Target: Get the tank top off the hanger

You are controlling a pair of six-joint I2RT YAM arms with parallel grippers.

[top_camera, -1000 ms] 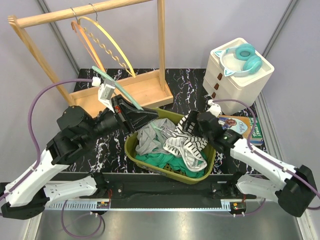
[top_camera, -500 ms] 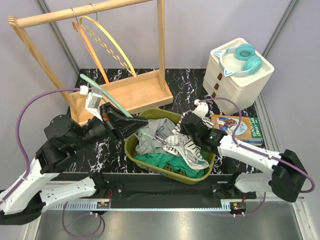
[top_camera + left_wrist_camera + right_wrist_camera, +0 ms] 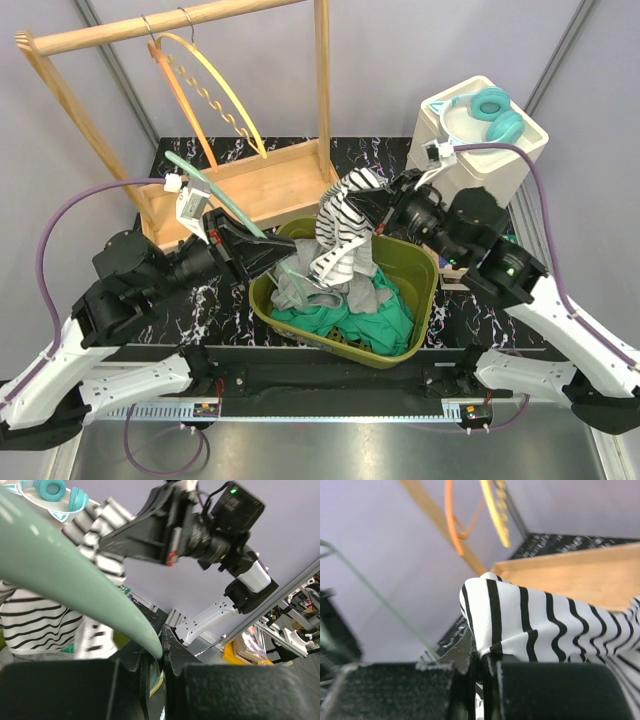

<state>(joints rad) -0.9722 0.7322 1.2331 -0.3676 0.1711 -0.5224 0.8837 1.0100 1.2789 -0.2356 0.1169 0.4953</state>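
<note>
My left gripper is shut partway along a mint-green hanger, held slanted over the left rim of the basket. A black-and-white striped tank top hangs from my right gripper, which is shut on a fold of it above the basket. The top's lower end drapes down into the basket beside the hanger. I cannot tell whether any of the cloth still loops over the hanger.
An olive basket holds grey and green clothes. Behind it stands a wooden rack with an orange hanger and a yellow hanger. A white drawer box with teal headphones is at the right.
My right gripper has shut on the striped top in the basket and raised it up and back. The left arm drew the hanger slightly left, then held still.
</note>
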